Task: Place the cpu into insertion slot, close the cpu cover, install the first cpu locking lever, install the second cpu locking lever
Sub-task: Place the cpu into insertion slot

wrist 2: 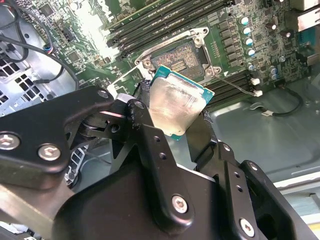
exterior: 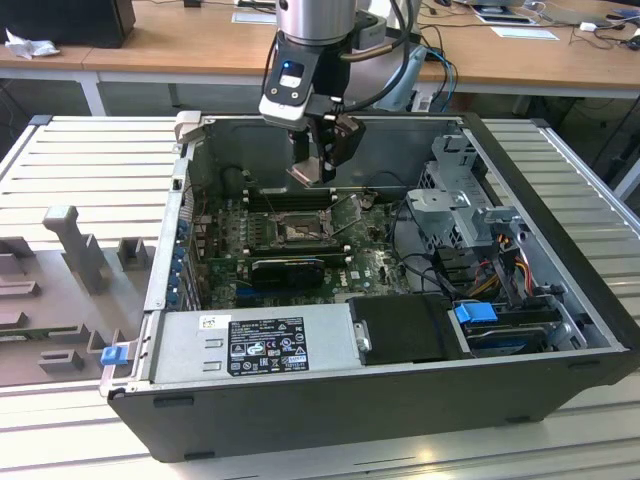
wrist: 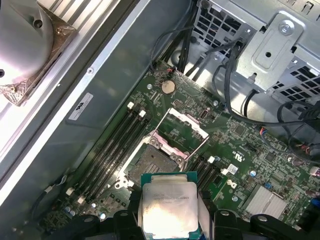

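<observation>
Our gripper (exterior: 318, 170) pinched the chip (wrist: 169, 206) aloft near the open socket (wrist: 152, 162). We judged that any tilt on lowering could seat it crooked, bending socket pins or snagging the raised cover (wrist: 183, 131).

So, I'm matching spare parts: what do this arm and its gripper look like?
The silver-grey cylindrical wrist ends in a black band. Below it sits a pale box with a small blue light, and black cables loop round its side. The matte-black gripper has angular linked fingers joined by round pivots and silver screws.
</observation>
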`<state>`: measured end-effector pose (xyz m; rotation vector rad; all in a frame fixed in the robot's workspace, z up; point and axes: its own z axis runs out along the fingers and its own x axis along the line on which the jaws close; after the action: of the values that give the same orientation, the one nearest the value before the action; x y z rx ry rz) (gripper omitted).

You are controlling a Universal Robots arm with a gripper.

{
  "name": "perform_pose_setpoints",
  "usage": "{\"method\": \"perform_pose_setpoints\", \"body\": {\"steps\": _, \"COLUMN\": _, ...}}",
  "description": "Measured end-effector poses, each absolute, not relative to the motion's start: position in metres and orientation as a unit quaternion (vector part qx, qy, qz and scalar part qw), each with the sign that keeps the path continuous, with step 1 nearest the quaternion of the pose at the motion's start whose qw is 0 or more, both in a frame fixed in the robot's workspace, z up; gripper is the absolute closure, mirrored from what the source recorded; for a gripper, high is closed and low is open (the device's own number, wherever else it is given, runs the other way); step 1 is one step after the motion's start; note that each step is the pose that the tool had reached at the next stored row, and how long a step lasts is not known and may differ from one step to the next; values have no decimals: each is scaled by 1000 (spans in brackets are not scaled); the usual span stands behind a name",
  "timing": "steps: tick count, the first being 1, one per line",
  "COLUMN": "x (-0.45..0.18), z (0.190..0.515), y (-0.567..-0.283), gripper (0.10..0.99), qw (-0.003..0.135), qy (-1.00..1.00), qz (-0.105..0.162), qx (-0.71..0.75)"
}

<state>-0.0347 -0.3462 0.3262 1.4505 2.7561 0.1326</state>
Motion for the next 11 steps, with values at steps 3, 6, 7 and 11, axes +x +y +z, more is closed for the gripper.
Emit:
{"method": "perform_pose_setpoints", "body": {"steps": 3, "x": -35, "z": 326, "y": -346, "gripper": 557, "qw": 12, "qy": 882, "qz": 43, "qx": 469}}
{"method": "perform_pose_setpoints", "body": {"steps": 6, "x": -35, "z": 326, "y": -346, "gripper": 557, "qw": 12, "qy": 880, "qz": 42, "qx": 472}}
{"method": "perform_pose_setpoints", "body": {"steps": 7, "x": -35, "z": 326, "y": -346, "gripper": 557, "qw": 13, "qy": 880, "qz": 42, "qx": 473}}
{"method": "perform_pose_setpoints", "body": {"steps": 11, "x": -35, "z": 325, "y": -346, "gripper": 557, "qw": 13, "qy": 878, "qz": 42, "qx": 477}}
